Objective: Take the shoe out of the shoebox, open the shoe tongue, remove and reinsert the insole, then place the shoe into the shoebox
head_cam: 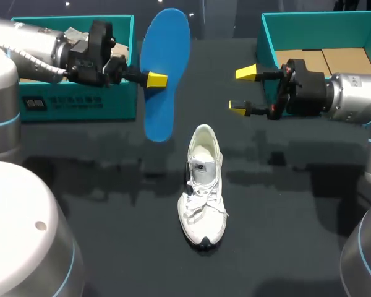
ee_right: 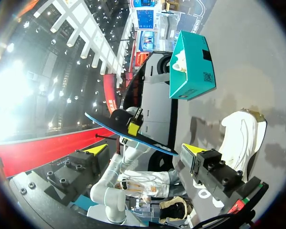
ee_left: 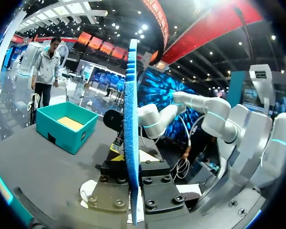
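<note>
The insole (head_cam: 165, 68) is out of the shoe and hangs in the air in the upper middle of the head view, its blue face toward the camera and its long axis running nearly up and down the frame. The left gripper (head_cam: 157, 80) pinches it from both faces about halfway along one edge. In the left wrist view the insole (ee_left: 131, 114) shows edge-on, clamped between the fingers.

The right gripper (head_cam: 242, 91) hangs spread and empty in the upper right of the frame, near the insole but not touching it. The shoe (head_cam: 203, 185) lies on the table (head_cam: 111, 210) at centre, with its toe toward the bottom edge and its open mouth toward the insole.

A teal box (head_cam: 80, 105) sits at upper left and another (head_cam: 269, 43) at upper right.

The insole looks thin, light and bendy, so I expect its free ends to flop. A hold nearer the heel end would probably steer the toe end into the mouth better.

The shoe is likely soft and light and may slide. The firmer heel collar seems the best place to steady it.
</note>
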Controlling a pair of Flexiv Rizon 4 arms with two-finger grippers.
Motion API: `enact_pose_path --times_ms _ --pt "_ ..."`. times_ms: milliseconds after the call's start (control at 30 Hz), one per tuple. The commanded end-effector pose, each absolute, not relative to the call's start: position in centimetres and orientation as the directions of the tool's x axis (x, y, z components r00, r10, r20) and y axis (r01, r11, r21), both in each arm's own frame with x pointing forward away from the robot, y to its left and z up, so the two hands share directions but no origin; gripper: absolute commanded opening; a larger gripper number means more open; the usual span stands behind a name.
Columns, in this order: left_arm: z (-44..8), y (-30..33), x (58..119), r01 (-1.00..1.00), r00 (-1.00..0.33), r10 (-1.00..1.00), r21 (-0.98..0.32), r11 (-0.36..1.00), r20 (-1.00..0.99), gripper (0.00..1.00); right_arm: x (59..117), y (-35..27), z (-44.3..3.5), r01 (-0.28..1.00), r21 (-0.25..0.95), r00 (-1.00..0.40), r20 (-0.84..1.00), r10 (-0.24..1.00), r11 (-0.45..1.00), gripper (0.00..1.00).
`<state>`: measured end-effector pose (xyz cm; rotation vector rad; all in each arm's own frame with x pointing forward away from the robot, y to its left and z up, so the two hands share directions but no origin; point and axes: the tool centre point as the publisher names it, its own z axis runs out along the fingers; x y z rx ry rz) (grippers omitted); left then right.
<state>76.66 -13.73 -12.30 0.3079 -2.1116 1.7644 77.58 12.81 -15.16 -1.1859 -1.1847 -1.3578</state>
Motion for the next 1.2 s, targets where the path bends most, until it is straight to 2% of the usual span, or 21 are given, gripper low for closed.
enact_pose_path --times_ms 33,267,400,667,1200 --pt "-12.4 -13.9 77.1 -0.516 -0.835 0.094 -0.831 0.208 0.542 0.00 77.5 12.9 -15.2 0.993 0.078 -0.083 0.995 -0.053 -0.085 1.00" --pt "-12.8 -14.5 77.6 -0.740 -0.649 0.077 -0.651 0.172 0.757 0.00 77.5 12.9 -15.2 0.993 0.078 -0.083 0.995 -0.053 -0.085 1.00" --pt "-13.2 -14.9 77.7 -0.783 -0.603 0.062 -0.604 0.149 0.796 0.00 77.5 12.9 -15.2 0.993 0.078 -0.083 0.995 -0.053 -0.085 1.00" --pt "-15.0 -16.0 78.6 -0.907 -0.411 0.003 -0.409 0.103 0.912 0.00 77.5 12.9 -15.2 0.993 0.078 -0.083 0.995 -0.053 -0.085 1.00" --pt "-18.5 -17.3 78.7 -0.978 -0.197 0.002 -0.196 0.067 0.981 0.00 77.5 12.9 -15.2 0.993 0.078 -0.083 0.995 -0.053 -0.085 1.00"
